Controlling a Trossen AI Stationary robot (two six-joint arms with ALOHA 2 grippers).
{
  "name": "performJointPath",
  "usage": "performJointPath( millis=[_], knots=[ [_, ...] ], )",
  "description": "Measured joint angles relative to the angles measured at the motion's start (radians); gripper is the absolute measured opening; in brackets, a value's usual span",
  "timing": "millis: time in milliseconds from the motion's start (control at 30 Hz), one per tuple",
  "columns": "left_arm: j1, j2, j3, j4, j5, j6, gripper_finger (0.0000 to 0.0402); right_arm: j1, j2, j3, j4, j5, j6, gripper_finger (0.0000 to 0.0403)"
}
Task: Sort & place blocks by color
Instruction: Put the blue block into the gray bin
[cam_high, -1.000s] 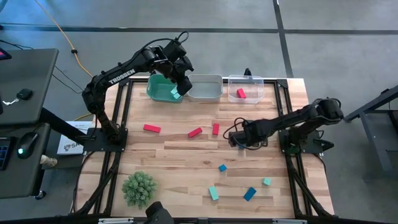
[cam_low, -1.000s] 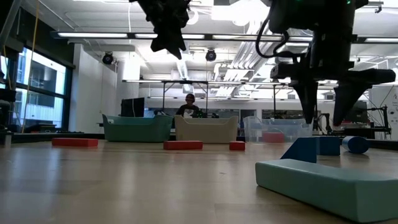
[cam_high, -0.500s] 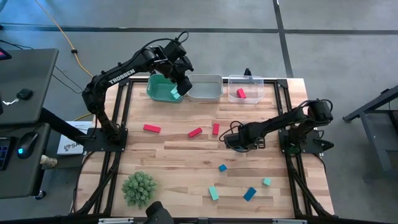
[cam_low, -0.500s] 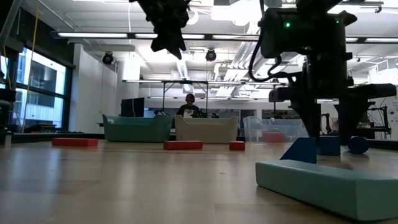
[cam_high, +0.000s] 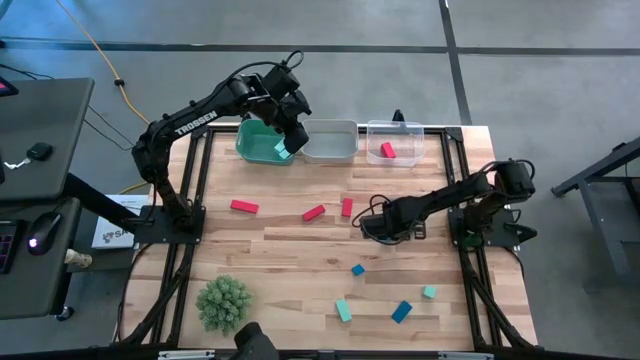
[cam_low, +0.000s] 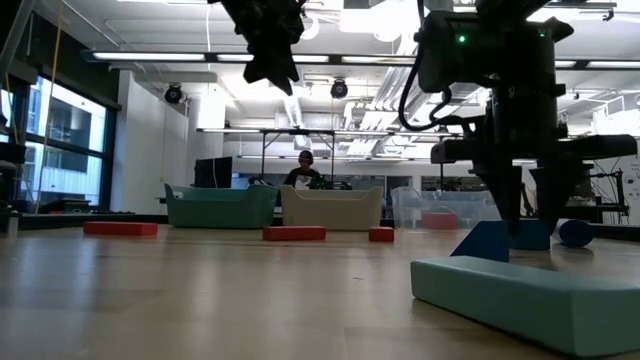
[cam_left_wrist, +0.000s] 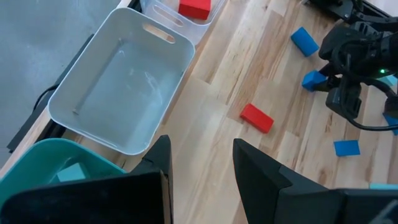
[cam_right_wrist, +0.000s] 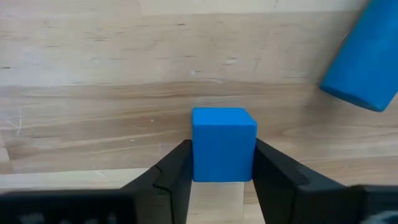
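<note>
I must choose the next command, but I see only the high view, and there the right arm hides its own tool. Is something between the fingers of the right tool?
Observer: Yes. In the right wrist view a blue cube stands on the table between the fingers of the right tool, which touch both its sides.
Operator: Does the left tool carry that teal piece?
Observer: No. The left wrist view shows the left tool open, with nothing between its fingers.
Operator: Where is the piece, then?
Observer: The teal block lies inside the teal bin.
</note>
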Motion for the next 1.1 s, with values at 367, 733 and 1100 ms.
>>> performJointPath(
  millis=[367, 733, 1100],
  knots=[
    [0.002, 0.000, 0.000, 0.000, 0.000, 0.007, 0.0090, -0.002, -0.001, 0.061, 0.030, 0.004, -0.119, 0.0108],
    [0.032, 0.000, 0.000, -0.001, 0.000, 0.015, 0.0090, -0.100, -0.001, 0.237, 0.034, 0.103, -0.375, 0.0107],
    [0.060, 0.000, 0.000, 0.000, -0.002, -0.013, 0.0090, -0.328, -0.001, 0.398, 0.047, 0.101, -0.794, 0.0107]
  ],
)
